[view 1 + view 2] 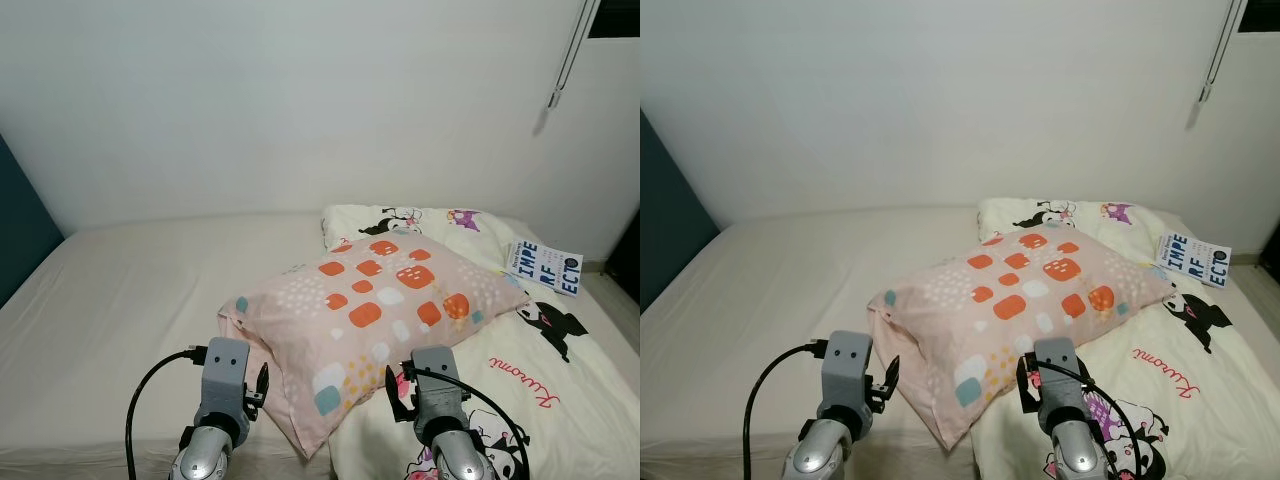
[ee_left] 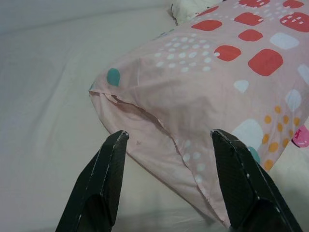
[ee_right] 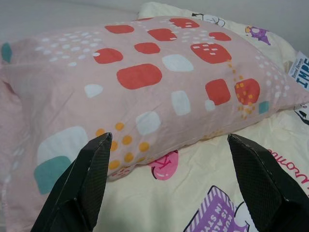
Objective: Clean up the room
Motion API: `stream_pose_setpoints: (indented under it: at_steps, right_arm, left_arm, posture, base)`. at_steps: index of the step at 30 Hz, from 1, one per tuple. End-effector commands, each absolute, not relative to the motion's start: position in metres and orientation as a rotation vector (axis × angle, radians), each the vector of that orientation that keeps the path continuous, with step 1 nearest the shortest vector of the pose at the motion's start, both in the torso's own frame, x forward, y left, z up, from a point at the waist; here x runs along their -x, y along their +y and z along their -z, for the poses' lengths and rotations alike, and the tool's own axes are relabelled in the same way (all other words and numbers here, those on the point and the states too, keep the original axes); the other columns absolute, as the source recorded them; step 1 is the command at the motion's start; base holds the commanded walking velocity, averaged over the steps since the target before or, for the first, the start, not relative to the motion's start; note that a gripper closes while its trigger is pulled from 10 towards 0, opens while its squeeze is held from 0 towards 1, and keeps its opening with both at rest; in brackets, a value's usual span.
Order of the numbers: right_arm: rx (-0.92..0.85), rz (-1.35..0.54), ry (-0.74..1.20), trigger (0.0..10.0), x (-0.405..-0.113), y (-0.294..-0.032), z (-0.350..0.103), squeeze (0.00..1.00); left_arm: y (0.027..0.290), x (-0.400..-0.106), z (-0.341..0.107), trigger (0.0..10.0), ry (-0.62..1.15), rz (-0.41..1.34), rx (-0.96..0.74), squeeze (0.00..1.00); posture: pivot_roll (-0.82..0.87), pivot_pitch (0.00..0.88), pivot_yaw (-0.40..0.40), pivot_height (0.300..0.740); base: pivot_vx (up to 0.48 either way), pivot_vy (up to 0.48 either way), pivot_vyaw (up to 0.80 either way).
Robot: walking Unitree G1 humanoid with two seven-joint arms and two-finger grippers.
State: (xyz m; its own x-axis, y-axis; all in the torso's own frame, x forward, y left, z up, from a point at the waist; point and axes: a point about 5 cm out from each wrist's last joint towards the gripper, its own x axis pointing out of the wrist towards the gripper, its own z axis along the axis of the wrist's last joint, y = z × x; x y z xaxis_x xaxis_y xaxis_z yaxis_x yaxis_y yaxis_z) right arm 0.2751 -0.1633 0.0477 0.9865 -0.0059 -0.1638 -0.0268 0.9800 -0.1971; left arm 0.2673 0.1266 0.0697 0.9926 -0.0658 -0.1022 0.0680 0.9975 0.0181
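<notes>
A pink pillow (image 1: 375, 310) with orange, white and teal patches lies slantwise across the bed, partly on a cream cartoon-print blanket (image 1: 530, 370). My left gripper (image 2: 166, 137) is open, its fingers either side of the pillow's near left corner (image 2: 145, 111). My right gripper (image 3: 169, 140) is open too, facing the pillow's long near edge (image 3: 145, 121) where it meets the blanket. Both wrists (image 1: 225, 385) (image 1: 437, 395) sit low at the front. A book (image 1: 543, 268) with blue letters rests on the blanket at the right.
The bare beige mattress (image 1: 120, 290) stretches to the left. A white wall (image 1: 300, 100) runs behind the bed, with a dark blue panel (image 1: 20, 230) at the far left. A blind cord (image 1: 565, 60) hangs at the upper right.
</notes>
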Motion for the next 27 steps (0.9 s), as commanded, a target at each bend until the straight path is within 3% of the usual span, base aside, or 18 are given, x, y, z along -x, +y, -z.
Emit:
stream_pose_setpoints:
  at_steps: [1,6,9,27]
  right_arm:
    - [0.204,-0.011,0.195,10.0,-0.2728,-0.1624,-0.0419,0.00]
    - [0.235,-0.022,0.196,10.0,-0.2728,-0.1617,-0.0416,0.00]
    - [0.167,0.014,0.196,10.0,-0.2727,-0.1649,-0.0414,0.00]
    - [0.181,0.014,0.191,10.0,-0.2729,-0.1653,-0.0421,0.00]
  left_arm:
    - [0.1323,-0.2666,-0.0659,10.0,0.121,0.054,-0.030,0.00]
    - [0.1320,-0.2667,-0.0659,10.0,0.122,0.059,-0.047,0.00]
    - [0.1336,-0.2671,-0.0651,10.0,0.125,0.035,-0.030,0.00]
    - [0.1324,-0.2682,-0.0652,10.0,0.124,0.053,-0.024,0.00]
  posture:
    - [-0.05,0.085,0.026,0.740]
    - [-0.05,0.085,0.027,0.740]
    - [-0.06,0.084,0.029,0.740]
    - [-0.06,0.079,0.031,0.740]
  base:
    - [0.000,0.000,0.00]
    - [0.000,-0.306,0.32]
    - [0.000,0.000,0.00]
    - [0.000,0.000,0.00]
